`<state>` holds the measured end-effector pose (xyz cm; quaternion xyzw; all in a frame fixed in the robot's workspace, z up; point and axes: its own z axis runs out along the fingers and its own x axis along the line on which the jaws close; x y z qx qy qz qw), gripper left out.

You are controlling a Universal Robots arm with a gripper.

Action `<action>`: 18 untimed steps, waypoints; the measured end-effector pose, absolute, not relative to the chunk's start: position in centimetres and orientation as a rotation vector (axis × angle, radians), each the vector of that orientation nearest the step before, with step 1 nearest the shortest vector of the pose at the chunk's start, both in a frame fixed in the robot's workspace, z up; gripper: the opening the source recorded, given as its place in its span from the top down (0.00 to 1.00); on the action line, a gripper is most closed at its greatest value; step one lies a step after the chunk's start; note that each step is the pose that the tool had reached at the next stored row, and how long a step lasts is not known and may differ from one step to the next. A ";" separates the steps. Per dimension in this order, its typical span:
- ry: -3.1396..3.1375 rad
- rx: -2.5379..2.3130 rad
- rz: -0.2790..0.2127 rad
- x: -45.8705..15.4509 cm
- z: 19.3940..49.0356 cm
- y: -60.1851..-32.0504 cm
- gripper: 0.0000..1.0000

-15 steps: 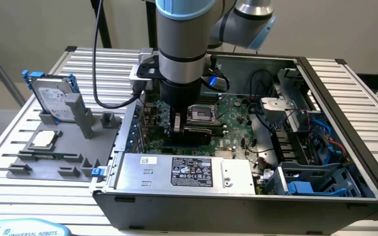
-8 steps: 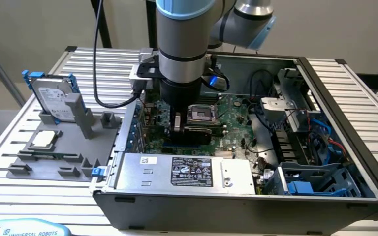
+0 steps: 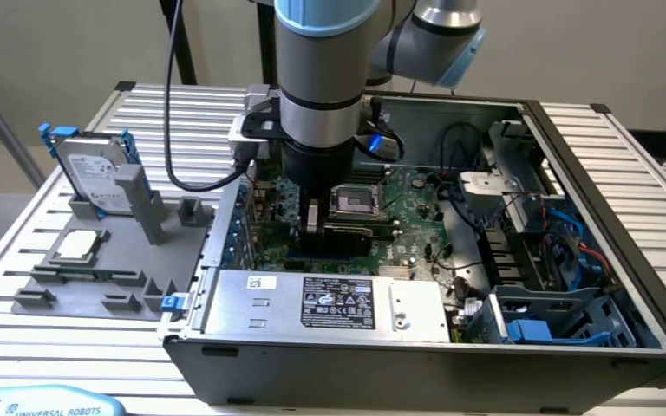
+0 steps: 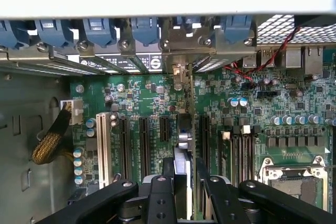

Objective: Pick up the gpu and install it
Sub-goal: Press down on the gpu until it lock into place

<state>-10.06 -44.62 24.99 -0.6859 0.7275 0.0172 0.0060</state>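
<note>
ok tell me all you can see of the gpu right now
The gpu stands on edge between the gripper fingers, seen edge-on from above: a thin card with a silver metal bracket end toward the case's rear slot openings. It sits over a black expansion slot on the green motherboard, inside the open case. Whether it is fully seated cannot be told.

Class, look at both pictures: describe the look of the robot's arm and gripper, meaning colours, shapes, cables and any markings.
The arm is a thick, round, silver-grey tube with light blue caps at its joints and a black band near the wrist. A black cable hangs beside it, and a small blue light glows at the wrist. The gripper is black, with angular linkage bars fastened by silver bolts.
</note>
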 end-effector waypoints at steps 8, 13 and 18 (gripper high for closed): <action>2.280 -2.149 0.049 -10.1 24.8 -44.6 0.73; 2.281 -2.151 0.045 -10.1 24.8 -44.4 0.73; 2.282 -2.151 0.043 -10.1 24.6 -44.3 0.73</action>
